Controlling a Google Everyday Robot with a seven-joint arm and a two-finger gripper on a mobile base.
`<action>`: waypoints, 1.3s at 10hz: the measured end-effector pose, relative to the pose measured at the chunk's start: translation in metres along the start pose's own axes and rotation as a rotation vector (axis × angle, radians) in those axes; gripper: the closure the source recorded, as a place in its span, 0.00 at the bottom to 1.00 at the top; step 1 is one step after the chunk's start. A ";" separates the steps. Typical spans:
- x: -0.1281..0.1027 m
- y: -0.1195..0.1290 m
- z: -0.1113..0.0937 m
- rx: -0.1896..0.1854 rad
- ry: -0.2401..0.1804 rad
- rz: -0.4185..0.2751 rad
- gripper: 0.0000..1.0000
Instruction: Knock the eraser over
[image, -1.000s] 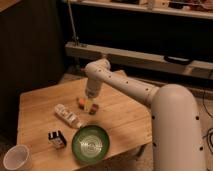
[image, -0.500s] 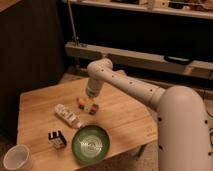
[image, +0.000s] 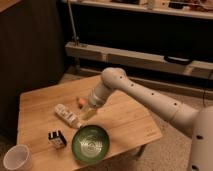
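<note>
Dark shelving fills the top of the frame behind a wooden desk (image: 127, 122), which takes up the lower left.

The eraser (image: 57, 138) sits near the desk's front edge at lower left. It appears to be on end, with its white-marked face toward the camera. The green bowl (image: 90, 145) is just beside it on the right, and the white cup (image: 17, 158) is further out toward the lower left corner. Above the eraser, nearer the middle of the desk, lies the pale bottle (image: 67, 115). A small orange cube (image: 80, 102) sits up and to the right of that.

The gripper (image: 88, 113) is well above the desk, just right of the bottle and above the bowl's far rim. It is well apart from the eraser. Whether it is released or clenched cannot be told from this view.

Compared with half a second ago, the arm (image: 150, 100) has swung its elbow to the right. The gripper has risen a little from above the cubes and has edged toward the bottle. The eraser, bowl, cup and bottle lie where they did before.

The arm seems to be moving above the desk, but nothing has touched the eraser, so the knock is not yet done. To reach it, the gripper would have to travel down and left across the frame, through the gap between the bottle and the bowl. Both sit close to that path, so brushing one of them looks like the main risk.
</note>
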 end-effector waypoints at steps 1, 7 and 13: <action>0.003 -0.011 0.008 0.020 0.004 -0.020 0.82; 0.015 -0.010 0.025 0.031 0.072 -0.071 0.82; 0.072 -0.045 0.080 0.277 0.153 -0.129 0.82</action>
